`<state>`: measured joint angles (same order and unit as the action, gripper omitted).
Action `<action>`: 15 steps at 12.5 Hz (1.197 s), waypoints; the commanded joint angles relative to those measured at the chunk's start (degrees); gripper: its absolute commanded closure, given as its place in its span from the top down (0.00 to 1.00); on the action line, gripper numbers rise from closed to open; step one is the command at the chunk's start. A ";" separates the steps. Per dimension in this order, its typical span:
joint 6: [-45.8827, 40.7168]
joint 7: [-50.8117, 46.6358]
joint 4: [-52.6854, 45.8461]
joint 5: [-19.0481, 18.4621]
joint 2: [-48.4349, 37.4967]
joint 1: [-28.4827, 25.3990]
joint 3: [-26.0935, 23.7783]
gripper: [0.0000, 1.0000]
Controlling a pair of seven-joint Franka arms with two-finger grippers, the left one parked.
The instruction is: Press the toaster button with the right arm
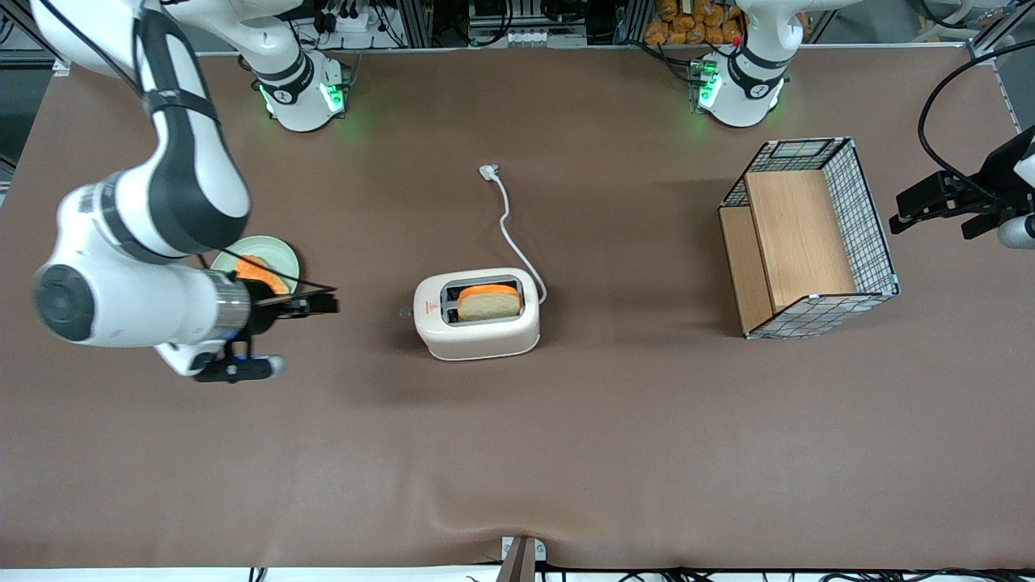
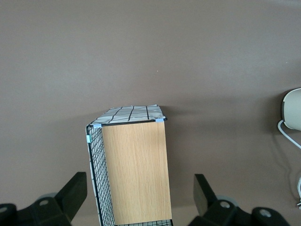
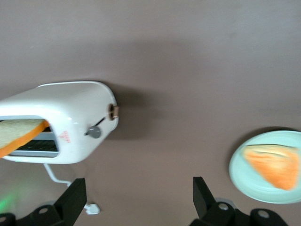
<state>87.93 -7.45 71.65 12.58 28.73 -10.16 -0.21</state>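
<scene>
The cream-white toaster (image 1: 477, 323) stands mid-table with a slice of bread (image 1: 488, 301) in its slot. The small grey button (image 1: 405, 312) sticks out of the short end that faces the working arm. The right arm's gripper (image 1: 327, 304) hovers well above the toaster, off to the side of that end, pointing nearly straight down. In the right wrist view the toaster (image 3: 70, 108) and its grey button (image 3: 95, 132) show ahead of the gripper (image 3: 138, 202). Its black fingers (image 3: 70, 200) are open with only bare tabletop between them.
A pale green plate (image 1: 279, 252) with an orange slice (image 1: 263, 273) lies beside the gripper, partly under the arm. The toaster's white cord (image 1: 509, 226) trails away from the front camera. A wire basket with a wooden insert (image 1: 808, 242) stands toward the parked arm's end.
</scene>
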 commanded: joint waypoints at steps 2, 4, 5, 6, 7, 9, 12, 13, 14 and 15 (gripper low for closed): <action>-2.23 4.52 -7.82 -10.63 -2.45 7.67 -6.37 1.00; -3.20 10.59 -8.19 -10.82 -3.94 10.49 -6.56 1.00; -4.07 11.74 -8.28 -10.82 -4.20 11.64 -6.56 1.00; -4.69 10.89 -8.28 -10.91 -5.16 11.48 -5.95 1.00; -4.70 8.61 -8.28 -11.26 -6.30 11.21 -5.42 1.00; -5.92 0.46 -7.93 -11.35 -10.25 11.21 -4.98 1.00; -8.74 -8.71 -4.88 -11.08 -17.18 11.56 -4.89 1.00; -8.31 -9.07 -0.94 -11.08 -20.87 11.56 -4.72 1.00; -6.47 -9.07 3.36 -11.08 -24.30 11.56 -3.93 1.00; -4.28 -9.07 8.28 -10.82 -27.64 11.56 -2.36 1.00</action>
<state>79.45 -15.52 68.30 2.62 8.89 0.98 -4.09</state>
